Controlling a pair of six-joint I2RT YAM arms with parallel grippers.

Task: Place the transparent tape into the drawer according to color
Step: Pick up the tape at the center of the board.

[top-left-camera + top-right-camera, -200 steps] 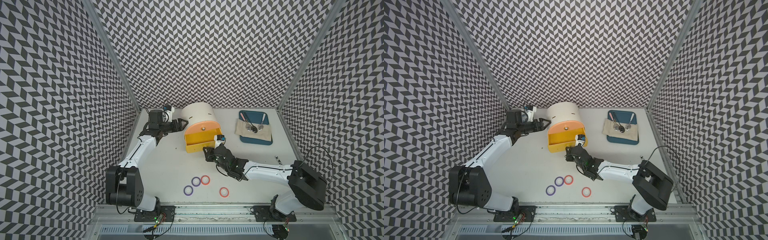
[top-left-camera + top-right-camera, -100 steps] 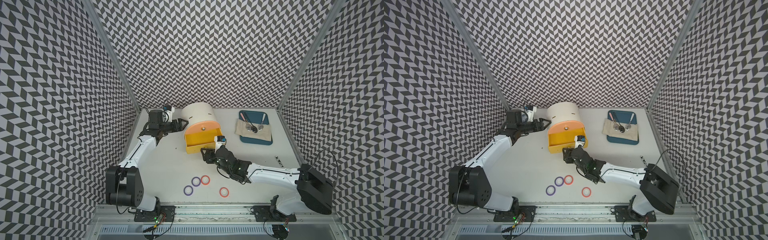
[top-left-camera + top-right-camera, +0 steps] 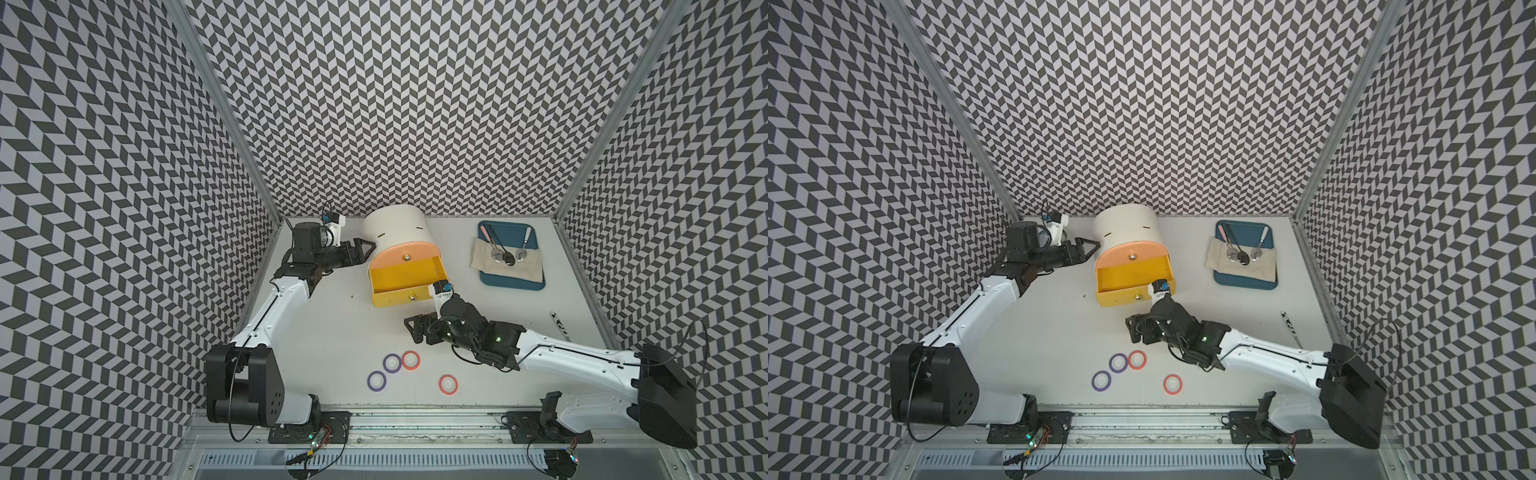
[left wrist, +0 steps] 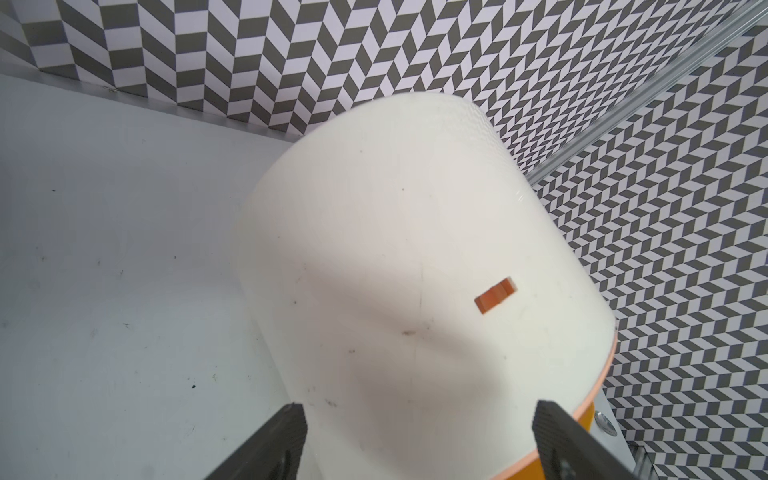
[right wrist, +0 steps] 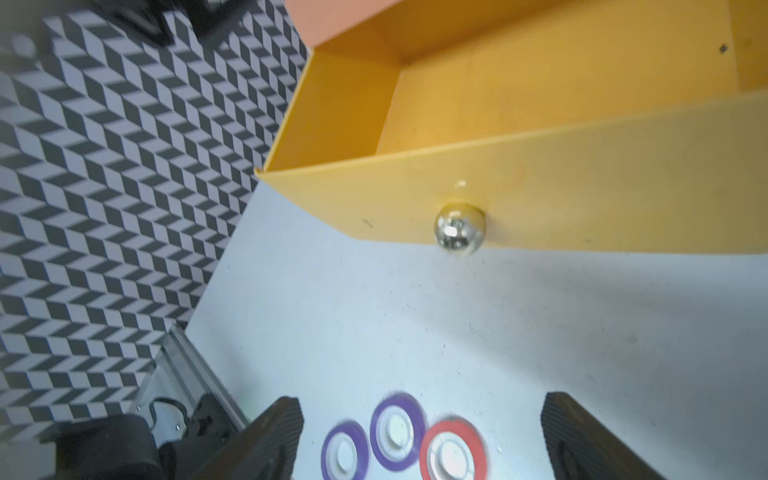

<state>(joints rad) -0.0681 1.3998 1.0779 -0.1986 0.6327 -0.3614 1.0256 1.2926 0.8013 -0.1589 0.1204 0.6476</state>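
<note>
The white arch-topped cabinet stands at the back, and its yellow drawer is pulled out with nothing showing inside. Two purple tape rings and two red ones lie flat on the table in front. My right gripper is open and holds nothing, a short way off the drawer's knob and above the rings. My left gripper is open at the cabinet's left side.
A blue tray with a cloth and spoons sits at the back right. A thin dark stick lies near the right wall. Patterned walls close in three sides, and a metal rail runs along the front edge.
My right gripper has opened, let go of the yellow drawer's knob and drawn back toward the front. My left gripper has opened slightly wider beside the cabinet.
</note>
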